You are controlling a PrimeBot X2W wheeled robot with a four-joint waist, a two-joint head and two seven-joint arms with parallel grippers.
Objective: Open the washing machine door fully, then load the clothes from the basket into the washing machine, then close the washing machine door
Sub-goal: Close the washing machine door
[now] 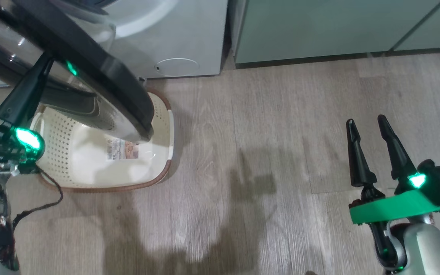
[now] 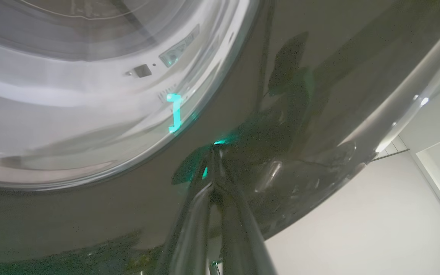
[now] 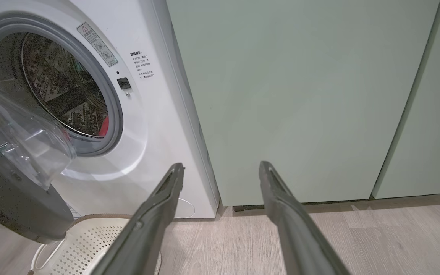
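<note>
The washing machine door (image 1: pixel 101 65) stands partly open, its black rim hanging over the cream basket (image 1: pixel 159 114). Inside the basket I see just its floor label. My left gripper (image 1: pixel 47 59) is shut, its tips resting against the door's glossy outer face (image 2: pixel 300 126) beside the glass bowl (image 2: pixel 71 95); nothing is held. In the right wrist view the washing machine (image 3: pixel 155 114) shows its steel drum, with a bit of red clothes (image 3: pixel 104 126) inside at the gasket's edge. My right gripper (image 1: pixel 366 120) is open and empty over the floor, far to the right of the basket.
Pale green cabinets (image 3: pixel 300 95) stand right of the washer. Wood-look floor (image 1: pixel 262 152) spreads between basket and right arm. The round filter cap (image 1: pixel 177 67) sits low on the washer's front. A black cable trails by the left arm.
</note>
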